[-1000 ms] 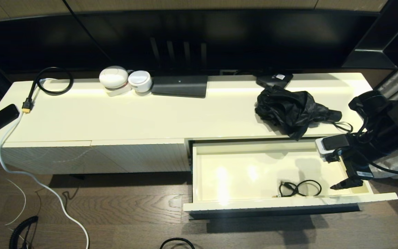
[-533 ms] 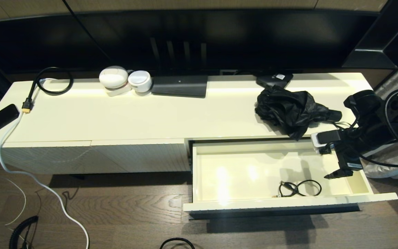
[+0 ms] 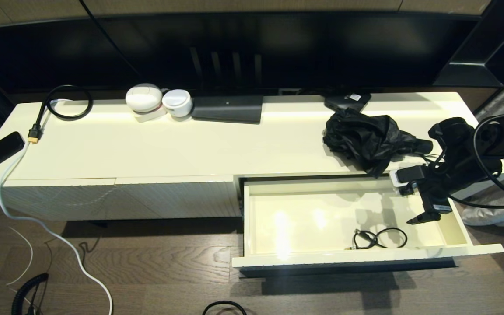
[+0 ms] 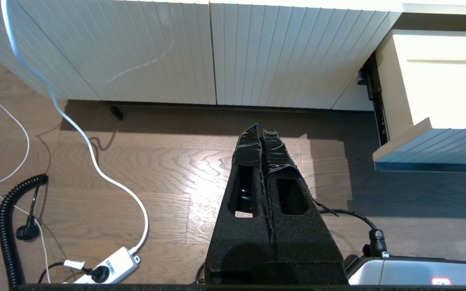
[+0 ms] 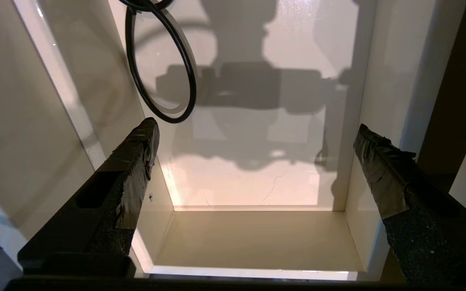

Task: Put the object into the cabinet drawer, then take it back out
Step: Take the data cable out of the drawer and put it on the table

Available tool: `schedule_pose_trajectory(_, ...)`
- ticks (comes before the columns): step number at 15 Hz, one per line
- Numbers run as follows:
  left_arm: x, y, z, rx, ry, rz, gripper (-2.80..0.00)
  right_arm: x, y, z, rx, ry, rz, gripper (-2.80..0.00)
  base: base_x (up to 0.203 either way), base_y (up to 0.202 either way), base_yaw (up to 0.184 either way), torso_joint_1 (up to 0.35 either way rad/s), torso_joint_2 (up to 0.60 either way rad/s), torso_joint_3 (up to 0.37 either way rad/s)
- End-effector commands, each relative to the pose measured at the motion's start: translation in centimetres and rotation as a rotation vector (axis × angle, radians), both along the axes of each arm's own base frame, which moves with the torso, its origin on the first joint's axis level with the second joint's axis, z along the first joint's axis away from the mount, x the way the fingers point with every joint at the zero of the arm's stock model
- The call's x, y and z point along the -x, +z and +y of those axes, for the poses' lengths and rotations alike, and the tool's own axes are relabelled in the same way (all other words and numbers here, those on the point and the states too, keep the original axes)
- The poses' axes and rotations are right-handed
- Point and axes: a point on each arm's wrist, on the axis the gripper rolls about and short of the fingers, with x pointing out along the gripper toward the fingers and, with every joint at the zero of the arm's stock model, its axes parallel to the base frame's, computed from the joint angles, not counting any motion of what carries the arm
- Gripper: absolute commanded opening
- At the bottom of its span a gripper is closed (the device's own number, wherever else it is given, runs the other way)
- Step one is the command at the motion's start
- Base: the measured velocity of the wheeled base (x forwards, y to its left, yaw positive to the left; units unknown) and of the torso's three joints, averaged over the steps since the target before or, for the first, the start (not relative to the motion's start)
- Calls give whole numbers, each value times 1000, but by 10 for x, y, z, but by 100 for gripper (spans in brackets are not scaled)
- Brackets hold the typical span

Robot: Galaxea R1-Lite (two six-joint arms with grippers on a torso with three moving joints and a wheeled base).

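Glossy cream cabinet drawer [image 3: 322, 205]; looped thin black cable [image 3: 379, 239] inside.

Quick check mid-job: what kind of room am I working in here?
Most likely a home living room: a low cream media cabinet under a big dark screen, a wood floor, and a folded black umbrella on top.

A long cream counter [image 3: 169, 144] stands on dark wood floor [image 3: 155, 271] before a dark far wall [image 3: 234, 48]. White cable [image 3: 37, 221] trails at left; light glares off the top.
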Motion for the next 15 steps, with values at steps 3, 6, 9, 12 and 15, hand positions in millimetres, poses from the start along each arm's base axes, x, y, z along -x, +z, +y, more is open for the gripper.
schedule_pose_trajectory(3,0,0,0,1,0,0,-280,-7,-8,0,8,27,27,0,0,0,0,0,0,0)
schedule_pose_trajectory(6,0,0,0,1,0,0,-280,-8,-12,1,4,31,46,0,0,0,0,0,0,0)
schedule_pose_trajectory(9,0,0,0,1,0,-1,-280,-10,-17,2,-7,35,59,0,0,0,0,0,0,0)
schedule_pose_trajectory(12,0,0,0,1,0,0,-280,-12,-22,2,-12,31,69,0,0,0,0,0,0,0)
schedule_pose_trajectory(15,0,0,0,1,2,0,-280,-16,-20,4,-15,35,53,0,0,0,0,0,0,0)
